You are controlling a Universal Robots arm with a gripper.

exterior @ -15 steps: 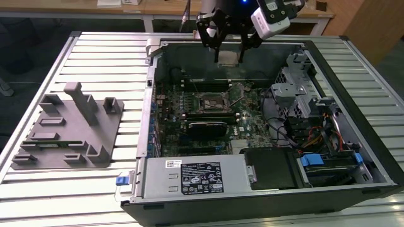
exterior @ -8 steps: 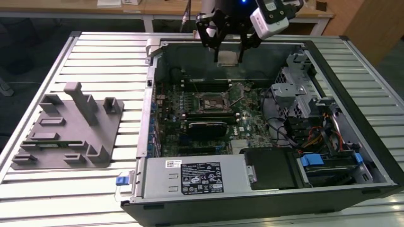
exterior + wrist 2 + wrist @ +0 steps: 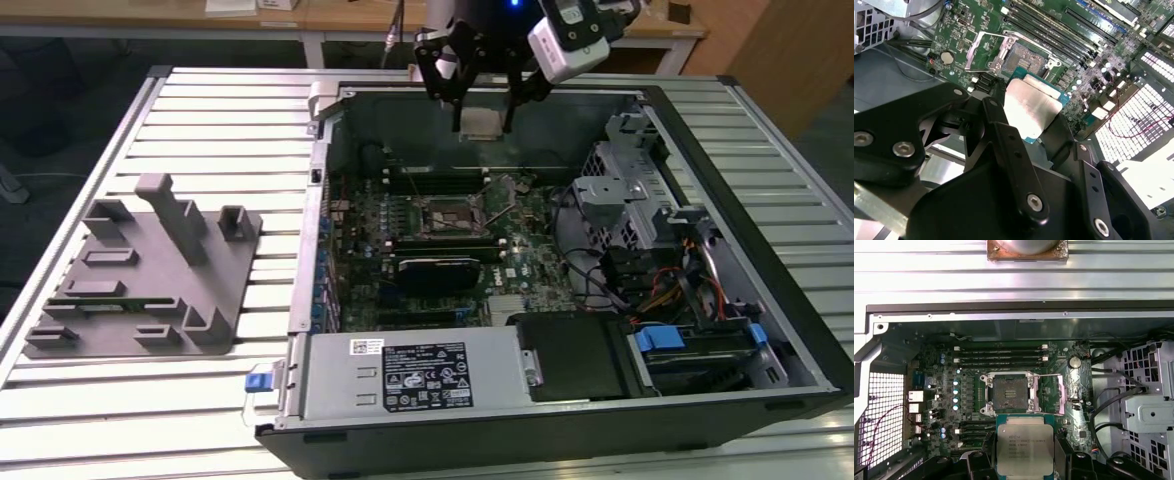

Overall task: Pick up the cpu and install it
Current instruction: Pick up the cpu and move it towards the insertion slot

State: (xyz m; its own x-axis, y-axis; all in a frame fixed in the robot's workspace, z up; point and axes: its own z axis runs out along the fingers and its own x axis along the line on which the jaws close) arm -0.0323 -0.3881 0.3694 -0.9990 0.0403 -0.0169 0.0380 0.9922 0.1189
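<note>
- The black two-finger gripper (image 3: 483, 118) has its fingers closed on the flat, square, silver-topped cpu (image 3: 1031, 107).
- The cpu hangs behind the open black-framed motherboard socket (image 3: 1006, 392), near the computer case's (image 3: 747, 130) wall.

You have the computer case (image 3: 683, 135) lying open on the table (image 3: 220, 120), with the fixture block (image 3: 147, 270) on the table at the exterior view's left, apart from the case. Inside the case, the socket (image 3: 447, 215) sits near the middle of the motherboard (image 3: 358, 232). The cpu (image 3: 481, 122) sits between the fingers of the gripper (image 3: 483, 105), over the case's far end, behind the socket. The power supply (image 3: 414, 375) lies along the near edge.
</note>
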